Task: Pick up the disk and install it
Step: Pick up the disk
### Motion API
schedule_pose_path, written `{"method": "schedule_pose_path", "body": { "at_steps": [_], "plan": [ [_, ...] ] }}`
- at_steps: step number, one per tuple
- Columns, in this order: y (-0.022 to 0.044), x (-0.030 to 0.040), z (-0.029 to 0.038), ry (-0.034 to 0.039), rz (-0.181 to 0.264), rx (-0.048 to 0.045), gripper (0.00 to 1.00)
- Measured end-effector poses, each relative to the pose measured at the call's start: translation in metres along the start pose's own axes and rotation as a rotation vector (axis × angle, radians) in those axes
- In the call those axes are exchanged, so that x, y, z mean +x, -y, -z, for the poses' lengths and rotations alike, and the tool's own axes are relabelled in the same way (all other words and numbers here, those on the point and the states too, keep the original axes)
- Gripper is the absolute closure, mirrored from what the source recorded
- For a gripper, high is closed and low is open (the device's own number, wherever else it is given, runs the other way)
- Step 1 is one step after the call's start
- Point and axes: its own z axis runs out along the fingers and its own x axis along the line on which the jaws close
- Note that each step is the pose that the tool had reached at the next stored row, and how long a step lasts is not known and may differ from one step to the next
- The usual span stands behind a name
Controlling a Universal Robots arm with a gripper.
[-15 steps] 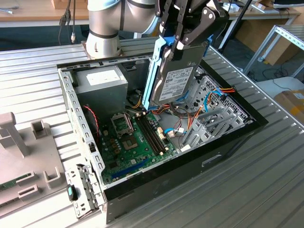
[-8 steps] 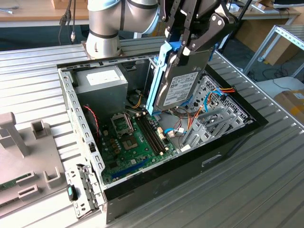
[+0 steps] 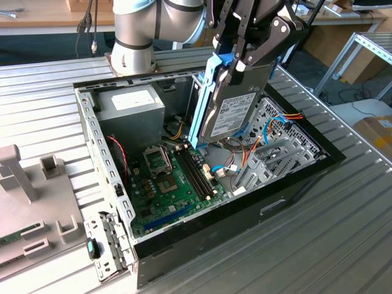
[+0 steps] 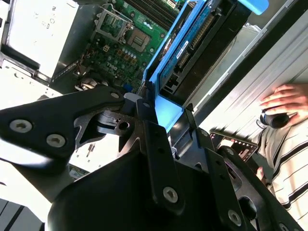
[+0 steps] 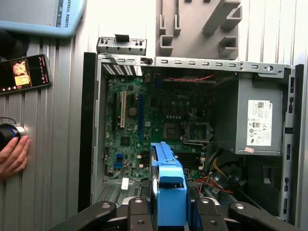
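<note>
So the gripper [image 3: 237, 68] is clamped tight on the disk [image 3: 236, 113], fingers pinching it near its top end, right by the blue carrier frame [image 3: 205, 98]. The disk hangs in the air above the open computer case [image 3: 294, 184], tipped up almost on edge, with the white label showing in the exterior view. Its lower end sits over the middle of the case, roughly between the green motherboard [image 3: 165, 184] and the silver cage [image 3: 269, 159]. I can't tell whether it touches anything down there. The big grey power supply box [image 3: 131, 107] fills the case's far corner, close to the arm's base. Outside the case, on the ribbed metal table [image 3: 343, 245], a person's hand [image 5: 12, 156] rests against a small dark round thing. A phone [image 5: 24, 72] with a lit screen lies flat on the table near that hand, just beside the case's black wall.
</note>
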Motion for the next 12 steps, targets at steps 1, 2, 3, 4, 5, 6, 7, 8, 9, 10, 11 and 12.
{"method": "schedule_pose_path", "body": {
  "at_steps": [1,2,3,4,5,6,7,8,9,10,11,12],
  "plan": [
    [0.0,0.0,-0.0001,0.0001,0.0,0.0,0.64],
    [0.0,0.0004,0.0,0.0,0.0,0.0,0.64],
    [0.0001,0.001,0.0,0.0,0.0,0.0,0.64],
    [0.0001,0.0037,0.0,0.0001,0.0,0.0,0.64],
    [0.0002,0.0055,0.0001,0.0,0.0,0.0,0.64],
    [0.0002,0.0073,0.0001,0.0,0.0,0.0,0.64],
    [0.0002,0.0081,0.0002,-0.0001,0.0,0.0,0.64],
    [0.0002,0.009,0.0001,0.0,0.0,0.0,0.64],
    [0.0003,0.0102,0.0001,0.0001,0.0,0.0,0.64],
    [0.0004,0.0115,0.0002,0.0,0.0,0.0,0.64],
    [0.0005,0.0129,0.0002,0.0,0.0,0.0,0.64],
    [0.0006,0.0155,0.0002,0.0001,0.0,0.0001,0.64]
  ]
}}
